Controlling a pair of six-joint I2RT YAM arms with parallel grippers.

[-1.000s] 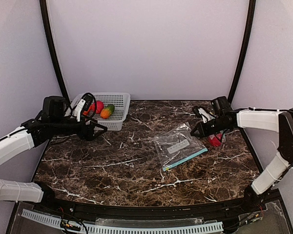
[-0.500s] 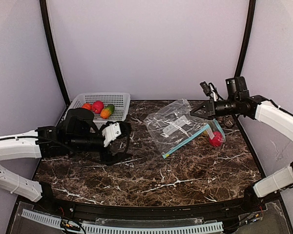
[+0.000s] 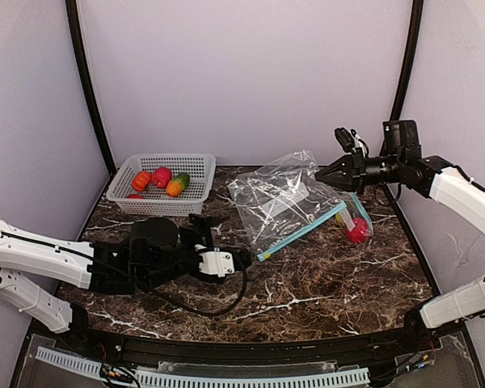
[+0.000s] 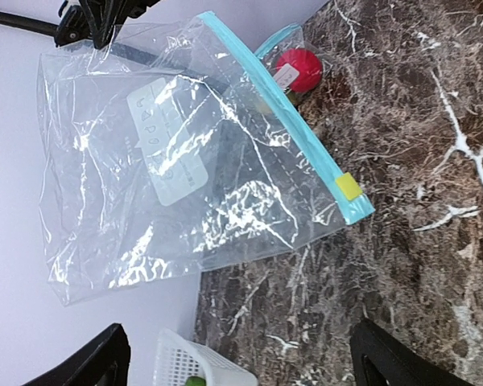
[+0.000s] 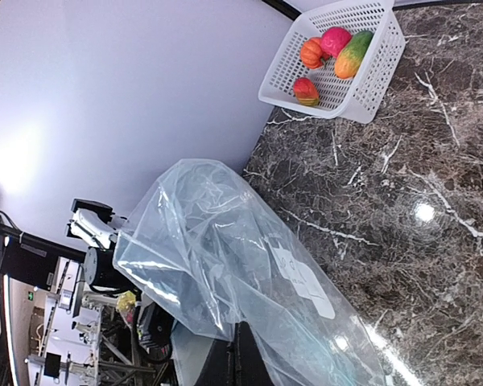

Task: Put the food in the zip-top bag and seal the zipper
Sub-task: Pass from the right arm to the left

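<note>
- the bag [image 3: 279, 202] is being held up off the table [image 3: 331, 283] by the right hand [image 3: 326, 173], which is being pinched tight on an upper corner of the plastic.
- the bag is being hung at a slant, with its blue zipper [image 3: 301, 233] along the lower edge and the zipper's low end near the left hand [image 3: 241, 259].
- a red fruit [image 3: 357, 231] is being seen at the zipper's right end, low by the table under the right arm. it seems to be lying behind clear plastic, but it cannot be told whether it is inside the bag.
- the left hand is being held low over the table, with its fingers [image 4: 97, 366] being spread wide and nothing being gripped between them.
- the rest of the food is being carried in the white basket [image 3: 186, 204] at the back left of the table, well apart from the bag: an orange fruit [image 3: 141, 180], a pink-red fruit [image 3: 162, 175], a green-and-orange fruit [image 3: 178, 184] and a red-yellow fruit [image 5: 306, 91].
</note>
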